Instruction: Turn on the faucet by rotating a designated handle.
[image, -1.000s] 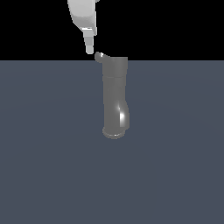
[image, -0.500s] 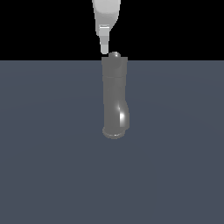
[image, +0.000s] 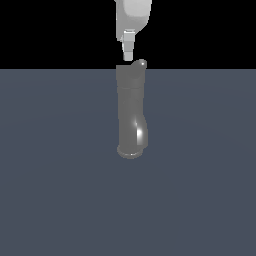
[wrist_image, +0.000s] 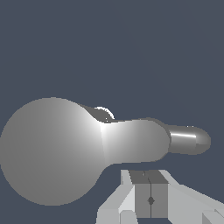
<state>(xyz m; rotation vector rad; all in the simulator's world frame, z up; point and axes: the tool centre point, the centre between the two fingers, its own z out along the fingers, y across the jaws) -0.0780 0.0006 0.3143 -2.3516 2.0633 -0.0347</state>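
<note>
The faucet is a tall grey cylinder standing on the dark floor, with a glossy curve and a flared rim low down. Its handle is a small rounded lever tip showing at the top, on the exterior view's right. My white gripper hangs just above the faucet's top, fingers together and holding nothing. In the wrist view the faucet's round top fills one side, and the handle projects sideways from it. The gripper sits shut beside the handle, with a small gap between them.
The flat dark grey-blue floor spreads around the faucet on all sides. Nothing else stands on it.
My gripper has moved toward the exterior view's right, from left of the faucet's top to above it. The handle tip has swung from the top's left side to its right side.
</note>
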